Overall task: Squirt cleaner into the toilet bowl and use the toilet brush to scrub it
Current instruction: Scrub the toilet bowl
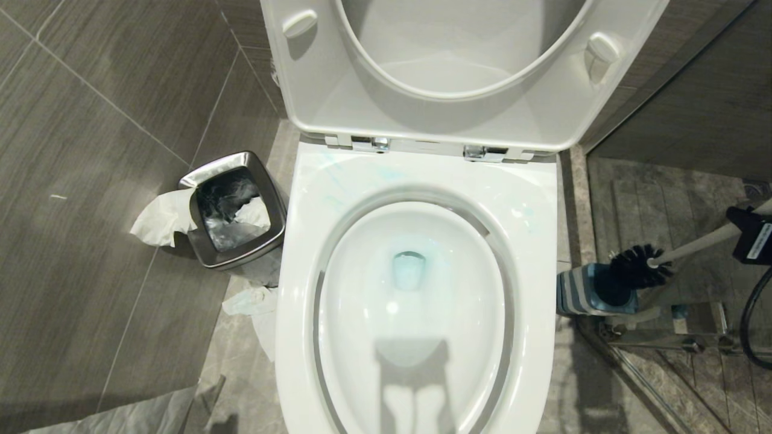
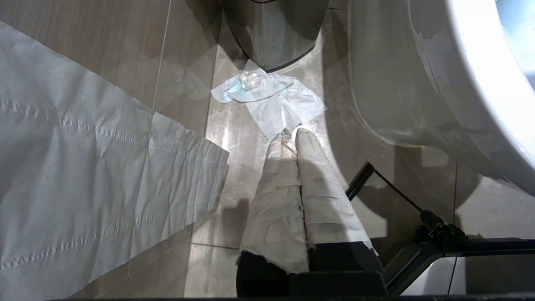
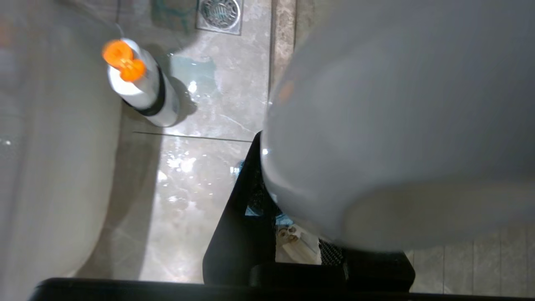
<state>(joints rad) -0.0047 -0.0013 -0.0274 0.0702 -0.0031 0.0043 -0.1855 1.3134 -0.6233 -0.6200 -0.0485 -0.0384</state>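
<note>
Toilet bowl (image 1: pixel 416 313) sits centre of the head view, seat and lid (image 1: pixel 458 66) tipped up against the back. Pale teal cleaner (image 1: pixel 409 270) tints the water at the drain, and faint teal streaks show on the flat rim near the hinges.

Right gripper (image 1: pixel 751 235) is at the far right edge of the head view, closed on the white handle of the toilet brush (image 1: pixel 639 266) (only a black block of the gripper shows there). The handle slants down toward the left; the black bristle head is just above the opening of the blue-topped, grey-ribbed brush holder (image 1: pixel 594 292), which stands on the floor just beside the toilet's right side. Whether the bristles touch the holder I cannot tell. In the right wrist view the rounded white handle end fills most of the picture in front of the black fingers (image 3: pixel 234 225); a white bottle with an orange cap (image 3: pixel 138 83) stands on wet floor tile, near a floor drain (image 3: pixel 219 13).

Left gripper (image 2: pixel 291 133) hangs low beside the toilet, jaws closed, its wrapped fingers pressed together and holding nothing. Ahead of it a crumpled tissue (image 2: pixel 267 98) lies on the tile in front of a steel waste bin (image 1: pixel 232 208), which has paper hanging over its rim. A long strip of paper (image 2: pixel 92 175) hangs beside the left wall.
</note>
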